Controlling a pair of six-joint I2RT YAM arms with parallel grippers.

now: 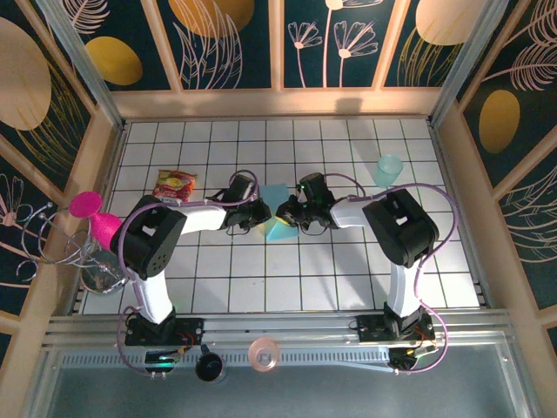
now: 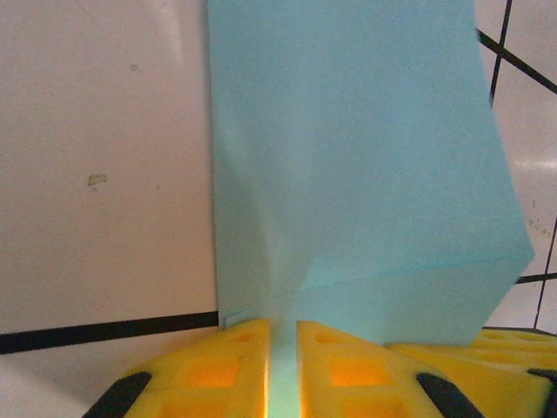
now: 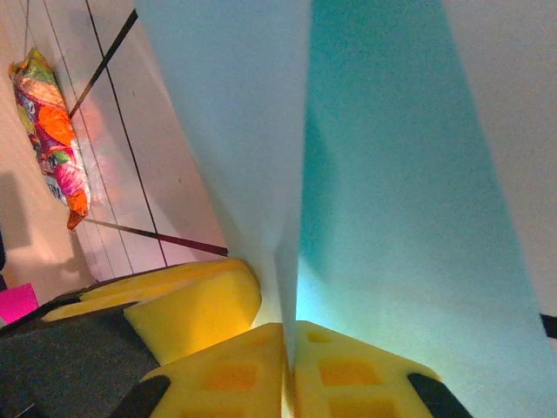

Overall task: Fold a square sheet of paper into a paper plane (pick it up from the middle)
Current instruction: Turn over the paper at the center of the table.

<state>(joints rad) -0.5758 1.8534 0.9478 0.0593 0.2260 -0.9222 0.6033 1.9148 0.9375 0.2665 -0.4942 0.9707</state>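
The light-blue square sheet of paper [image 1: 277, 225] is held up between both arms at the middle of the tiled table, bent along a crease. My left gripper [image 1: 259, 216] is partly open around its lower edge. In the left wrist view the paper [image 2: 365, 174] rises from the narrow gap of the left gripper [image 2: 283, 329]. My right gripper [image 1: 292, 214] pinches the fold from the other side. In the right wrist view the right gripper [image 3: 290, 331] is shut tight on the creased paper [image 3: 392, 200]. A paper plane is out of view.
A translucent teal cup [image 1: 389, 170] stands at the back right of the table. A colourful snack packet [image 1: 176, 184] lies at the back left, and the same packet [image 3: 54, 131] appears in the right wrist view. The left gripper's yellow finger [image 3: 196, 300] sits close beside the right jaws.
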